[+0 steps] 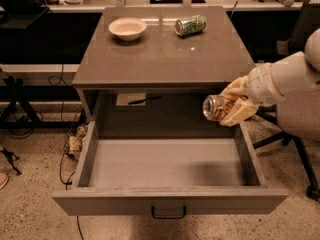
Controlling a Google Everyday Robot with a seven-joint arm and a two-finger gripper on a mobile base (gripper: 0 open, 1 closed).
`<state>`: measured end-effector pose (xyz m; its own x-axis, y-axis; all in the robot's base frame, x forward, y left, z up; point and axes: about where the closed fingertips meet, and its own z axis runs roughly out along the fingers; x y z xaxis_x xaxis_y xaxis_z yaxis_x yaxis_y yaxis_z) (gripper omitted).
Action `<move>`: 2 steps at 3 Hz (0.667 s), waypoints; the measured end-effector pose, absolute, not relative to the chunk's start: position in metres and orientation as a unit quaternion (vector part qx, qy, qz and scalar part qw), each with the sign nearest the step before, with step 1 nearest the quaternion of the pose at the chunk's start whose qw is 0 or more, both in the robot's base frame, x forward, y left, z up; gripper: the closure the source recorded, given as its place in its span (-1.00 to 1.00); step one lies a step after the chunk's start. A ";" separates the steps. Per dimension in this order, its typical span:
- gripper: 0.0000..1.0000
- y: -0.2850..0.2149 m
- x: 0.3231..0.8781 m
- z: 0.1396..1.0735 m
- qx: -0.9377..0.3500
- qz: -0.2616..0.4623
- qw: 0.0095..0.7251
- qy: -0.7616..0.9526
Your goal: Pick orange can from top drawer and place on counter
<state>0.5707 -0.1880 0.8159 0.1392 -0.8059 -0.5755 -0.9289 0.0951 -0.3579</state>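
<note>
The orange can [217, 108] lies on its side in my gripper [234, 106], its silver end facing left. My gripper is shut on the can and holds it in the air above the right rear part of the open top drawer [170, 199], just below the counter's front edge. The drawer is pulled out, and what shows of its floor is bare. The counter [165, 54] is the glossy grey-brown top behind and above the can. My white arm reaches in from the right.
A pale bowl [128, 28] and a green patterned can [190, 25] lying on its side sit at the back of the counter. An office chair [300, 129] stands to the right of the cabinet. Cables lie on the floor at the left.
</note>
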 end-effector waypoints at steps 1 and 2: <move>1.00 -0.182 0.586 0.818 -0.666 0.078 0.372 0.642; 1.00 -0.163 0.628 0.887 -0.676 0.024 0.429 0.598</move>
